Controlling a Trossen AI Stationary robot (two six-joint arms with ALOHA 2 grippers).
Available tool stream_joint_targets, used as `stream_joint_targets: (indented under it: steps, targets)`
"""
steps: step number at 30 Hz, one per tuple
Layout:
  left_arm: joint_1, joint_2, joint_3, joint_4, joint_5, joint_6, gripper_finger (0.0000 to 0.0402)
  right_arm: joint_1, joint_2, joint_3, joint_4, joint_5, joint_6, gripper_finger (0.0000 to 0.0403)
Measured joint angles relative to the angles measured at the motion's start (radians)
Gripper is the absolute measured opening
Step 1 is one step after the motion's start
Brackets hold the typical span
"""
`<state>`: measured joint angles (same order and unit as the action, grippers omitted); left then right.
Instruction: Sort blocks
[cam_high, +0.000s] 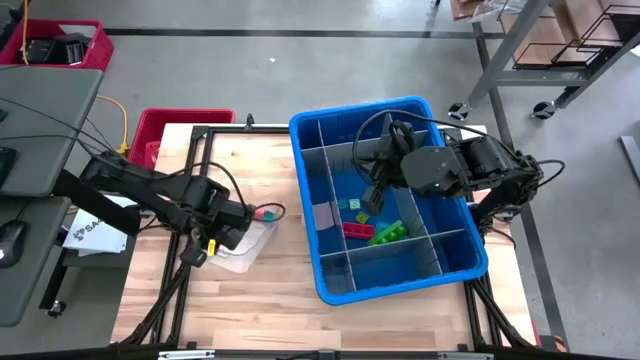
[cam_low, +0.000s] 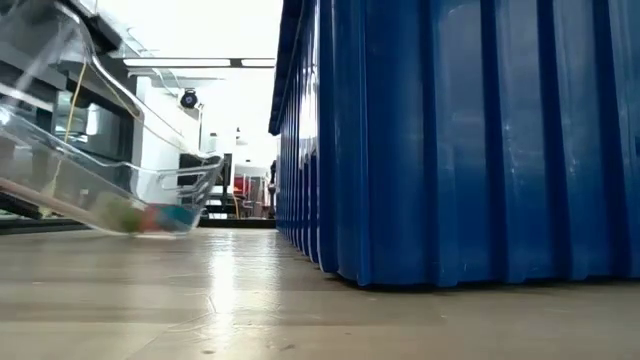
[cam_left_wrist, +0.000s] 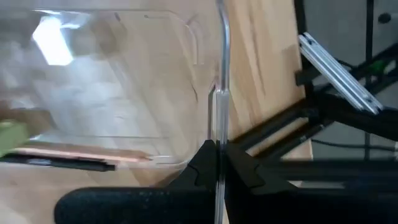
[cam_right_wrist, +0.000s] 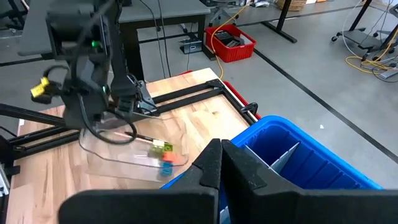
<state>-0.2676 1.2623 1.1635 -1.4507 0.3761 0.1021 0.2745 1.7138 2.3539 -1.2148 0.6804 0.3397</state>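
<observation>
A clear plastic container (cam_high: 243, 245) stands tilted on the wooden table left of the blue bin (cam_high: 440, 262). A few blocks (cam_low: 150, 216) lie at its low end, which rests on the table; they also show in the right wrist view (cam_right_wrist: 163, 153). My left gripper (cam_left_wrist: 217, 158) is shut on the container's wall. More blocks (cam_high: 365, 222) lie in the bin's middle compartments between grey dividers. My right gripper (cam_right_wrist: 222, 158) hangs shut above the bin (cam_right_wrist: 298, 155), holding nothing. My left gripper pinches the container's thin clear wall at its rim (cam_left_wrist: 219, 124) between the two fingers, one inside and one outside. The fingers come from above, slanting down. That side is raised, and the container's opposite low end (cam_low: 140, 230) stays on the table.
A red crate (cam_high: 165, 130) sits past the table's far left corner, and another (cam_right_wrist: 229, 38) stands on the floor beyond. A black frame (cam_high: 200, 150) runs along the table's left part. Bare wood lies near the front edge (cam_high: 260, 310).
</observation>
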Motion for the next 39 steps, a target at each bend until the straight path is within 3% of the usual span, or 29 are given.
stream_joint_targets:
  steps: [7, 14, 23, 28, 31, 35, 39]
  targets:
    - [-0.005, 0.002, -0.157, 0.198, 0.009, -0.218, 0.0001, 0.000, 0.000, 0.000, 0.000, 0.000, 0.001, 0.0000]
    - [-0.016, 0.002, -0.230, 0.408, 0.034, -0.438, 0.0016, 0.000, 0.000, 0.000, 0.000, 0.000, -0.005, 0.0000]
    - [-0.030, 0.002, -0.234, 0.456, 0.019, -0.545, 0.0127, 0.000, 0.000, 0.000, 0.000, 0.000, -0.007, 0.0000]
    - [-0.003, -0.003, -0.192, 0.389, 0.104, -0.597, 0.0179, 0.000, 0.000, 0.000, 0.000, 0.000, -0.007, 0.0000]
    - [0.022, -0.043, -0.166, 0.312, -0.066, -0.622, 0.0195, 0.000, 0.000, 0.000, 0.000, 0.011, -0.008, 0.0000]
    - [0.089, -0.139, -0.200, 0.295, -0.291, -0.769, 0.0206, 0.000, 0.000, 0.000, 0.000, 0.015, -0.003, 0.0000]
    - [0.210, -0.223, -0.339, 0.343, -0.341, -1.001, 0.0212, 0.000, 0.000, 0.000, 0.000, 0.015, 0.000, 0.0000]
